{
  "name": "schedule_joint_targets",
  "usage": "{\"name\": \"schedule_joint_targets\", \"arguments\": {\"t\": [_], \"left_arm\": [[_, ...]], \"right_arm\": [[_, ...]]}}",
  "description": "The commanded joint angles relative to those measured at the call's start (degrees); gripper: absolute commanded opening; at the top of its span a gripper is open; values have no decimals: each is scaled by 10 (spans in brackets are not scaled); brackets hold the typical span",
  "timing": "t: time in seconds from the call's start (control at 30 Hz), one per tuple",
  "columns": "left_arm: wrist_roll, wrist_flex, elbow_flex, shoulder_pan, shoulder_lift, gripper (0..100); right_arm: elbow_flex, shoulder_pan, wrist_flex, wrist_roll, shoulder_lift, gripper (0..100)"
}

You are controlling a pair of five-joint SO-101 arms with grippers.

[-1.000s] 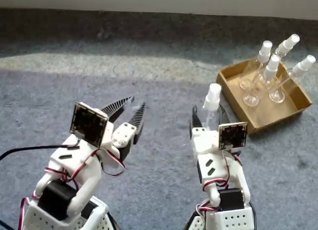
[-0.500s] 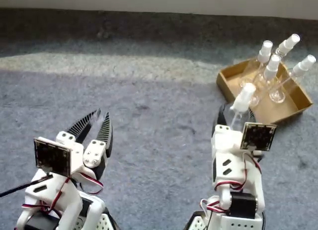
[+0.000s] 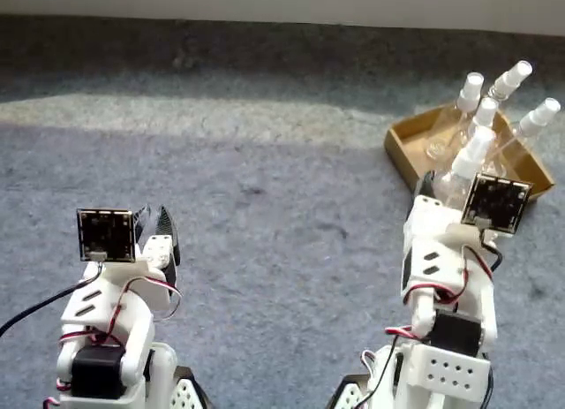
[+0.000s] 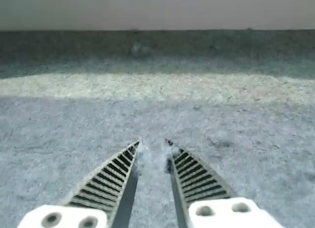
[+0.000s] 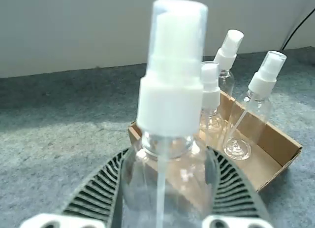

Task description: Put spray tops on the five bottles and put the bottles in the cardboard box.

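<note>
The right gripper (image 5: 170, 159) is shown closed on a clear bottle (image 5: 170, 183), which is held upright between the two ribbed fingers (image 5: 98, 188), with both pressed against its rounded body. A white spray top (image 5: 172, 85) is seated on the neck of this bottle, and its dip tube is seen running down inside the glass. The cardboard box (image 3: 402, 148) is placed just beyond the tips of the right gripper, with its near wall next to the held bottle. Whether the bottle is already over the floor of the box cannot be told. Four other bottles (image 3: 481, 117) are contained in the box ahead of the gripper, each fitted with a white spray top, and they are leaned at slightly different angles toward the box's far side. The left gripper (image 4: 152, 143) is held well apart from the box and from the right gripper. Its ribbed fingers (image 4: 106, 181) are parted by a narrow gap, and nothing is held between them. Grey carpet (image 4: 221, 90) is seen under and ahead of the left gripper's tips, and it is crossed farther out by a paler lit band (image 4: 162, 85).
</note>
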Motion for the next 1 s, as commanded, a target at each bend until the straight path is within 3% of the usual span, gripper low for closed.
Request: {"name": "schedule_joint_targets", "arguments": {"t": [0.0,0.33,0.6,0.77,0.97], "left_arm": [[-4,-4,65,-18,-7,41],[-2,0,165,-17,-7,44],[-2,-3,227,-15,-7,45],[-3,-1,228,-15,-7,45],[-3,0,228,-15,-7,45]], "right_arm": [[-42,34,-94,-4,58,132],[44,88,-269,-1,85,132],[58,109,-320,0,95,132],[42,115,-328,-4,190,132],[25,153,-461,-4,318,128]]}}
